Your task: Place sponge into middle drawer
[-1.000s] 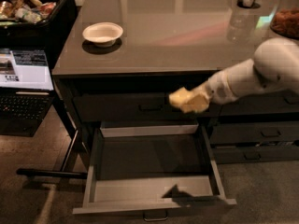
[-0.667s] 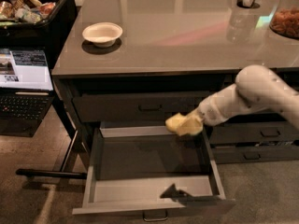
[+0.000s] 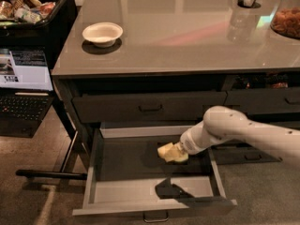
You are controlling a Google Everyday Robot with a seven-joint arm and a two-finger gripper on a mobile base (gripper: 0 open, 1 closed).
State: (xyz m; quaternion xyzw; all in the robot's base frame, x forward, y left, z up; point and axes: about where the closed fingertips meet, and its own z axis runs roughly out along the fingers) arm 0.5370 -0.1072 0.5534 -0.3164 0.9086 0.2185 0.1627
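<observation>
**Sponge lowered into the drawer, not yet released**

Since the earlier frames the arm has dropped from the level of the upper drawer front and carried the sponge point(image 3: 169, 152) down into the open middle drawer point(image 3: 91, 172). The gripper point(image 3: 179, 151) now sits low inside it, right of centre, pinched on the sponge. Whether the sponge rests on the dark floor or hangs just above it, I cannot tell.

The risks are these. The soft block may cling to a finger on release and be dragged out as the arm lifts. The wrist is also near the drawer's right wall, so a careless withdrawal could knock it.
</observation>
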